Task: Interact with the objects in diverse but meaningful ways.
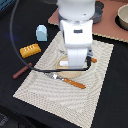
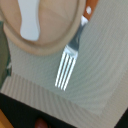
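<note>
The pale blue carton (image 1: 41, 33) stands on the dark table at the exterior view's left, off the mat. In front of it lies the ridged yellow-orange bread loaf (image 1: 30, 50), and nearer still the red-brown sausage (image 1: 22, 71), by the placemat's edge. My arm's white hand hangs over the tan plate (image 1: 70, 74), and its jaws show. In the wrist view a pale silvery oblong, seemingly the fish (image 2: 29, 20), lies on the plate (image 2: 52, 37). A gripper finger appears at the left edge there.
A striped placemat (image 1: 95, 95) carries the plate. The orange-handled fork (image 1: 70, 81) (image 2: 67, 67) lies beside the plate. The knife's orange handle (image 1: 93, 60) pokes out at the exterior view's right. A pinkish board (image 1: 107, 27) and a bowl (image 1: 122, 17) sit at the back.
</note>
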{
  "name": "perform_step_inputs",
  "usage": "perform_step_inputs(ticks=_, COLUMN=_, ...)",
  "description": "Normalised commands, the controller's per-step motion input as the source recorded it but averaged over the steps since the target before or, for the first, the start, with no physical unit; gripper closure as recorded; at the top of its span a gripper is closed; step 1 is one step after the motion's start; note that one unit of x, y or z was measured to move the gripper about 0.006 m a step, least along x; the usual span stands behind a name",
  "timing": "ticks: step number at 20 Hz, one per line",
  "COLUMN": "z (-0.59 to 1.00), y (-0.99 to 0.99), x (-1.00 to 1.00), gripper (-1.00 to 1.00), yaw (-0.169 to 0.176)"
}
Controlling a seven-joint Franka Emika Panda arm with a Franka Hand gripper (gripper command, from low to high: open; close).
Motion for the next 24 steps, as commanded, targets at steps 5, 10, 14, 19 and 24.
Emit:
perform_step_inputs(ticks=5, z=0.49, y=-0.4, x=-0.83, gripper=-1.0, yaw=0.0)
perform_step_inputs(ticks=10, z=0.26, y=-0.21, x=-0.98, gripper=-1.0, yaw=0.0)
perform_step_inputs(ticks=14, z=0.0, y=-0.11, x=-1.0, gripper=-1.0, yaw=0.012)
perform_step_inputs(ticks=19, z=-0.18, y=-0.01, x=-0.98, gripper=-1.0, yaw=0.048)
perform_step_inputs(ticks=24, z=-0.4, y=0.0, x=-0.8, gripper=-1.0, yaw=0.137)
